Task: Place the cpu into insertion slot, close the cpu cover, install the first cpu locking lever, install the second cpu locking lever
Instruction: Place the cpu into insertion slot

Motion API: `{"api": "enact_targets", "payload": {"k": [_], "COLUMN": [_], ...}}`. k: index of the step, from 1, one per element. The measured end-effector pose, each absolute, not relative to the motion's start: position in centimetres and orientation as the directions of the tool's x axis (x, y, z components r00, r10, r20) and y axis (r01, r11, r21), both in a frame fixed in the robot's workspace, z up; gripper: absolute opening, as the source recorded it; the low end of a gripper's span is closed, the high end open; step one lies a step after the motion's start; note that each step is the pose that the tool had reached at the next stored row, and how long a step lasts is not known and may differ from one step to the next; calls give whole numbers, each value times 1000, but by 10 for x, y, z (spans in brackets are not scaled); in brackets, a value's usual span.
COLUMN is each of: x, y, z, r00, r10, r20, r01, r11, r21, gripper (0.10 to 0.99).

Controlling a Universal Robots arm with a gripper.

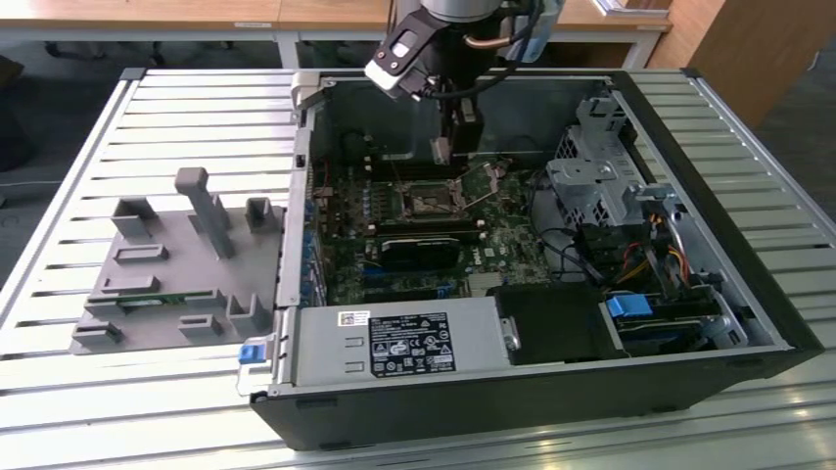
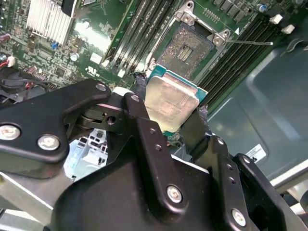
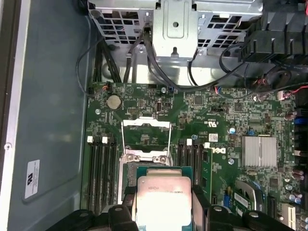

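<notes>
My gripper (image 1: 444, 149) hangs inside the open computer case, above the far edge of the motherboard, shut on the cpu. The cpu (image 2: 169, 102) is a small square chip with a dull silver top and a teal rim, pinched at two opposite edges by the black fingers (image 2: 139, 103); in the first wrist view the cpu (image 3: 163, 196) covers part of the board. The insertion slot (image 2: 185, 48) lies open and bare on the board beyond the chip, and in the exterior view the slot (image 1: 429, 201) is just in front of the gripper. The cpu cover (image 3: 146, 124) stands flipped open beside the slot. A thin locking lever (image 2: 250, 43) sticks out free.
A metal drive cage (image 1: 594, 186) with cables takes up the case on the exterior view's right. The power supply (image 1: 392, 343) lies along the near wall. A finned heatsink (image 3: 257, 151) and memory slots (image 3: 101, 168) flank the socket. A grey fixture tray (image 1: 170, 264) lies outside the case.
</notes>
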State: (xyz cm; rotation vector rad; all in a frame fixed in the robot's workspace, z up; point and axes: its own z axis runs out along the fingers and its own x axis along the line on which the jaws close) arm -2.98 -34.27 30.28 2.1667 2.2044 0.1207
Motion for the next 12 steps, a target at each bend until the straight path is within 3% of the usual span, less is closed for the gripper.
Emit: {"api": "enact_targets", "payload": {"k": [12], "x": [-33], "y": [-339], "z": [284], "r00": [-44], "r10": [999], "r20": [20], "r01": [995], "r11": [42], "r21": [89], "gripper": [541]}}
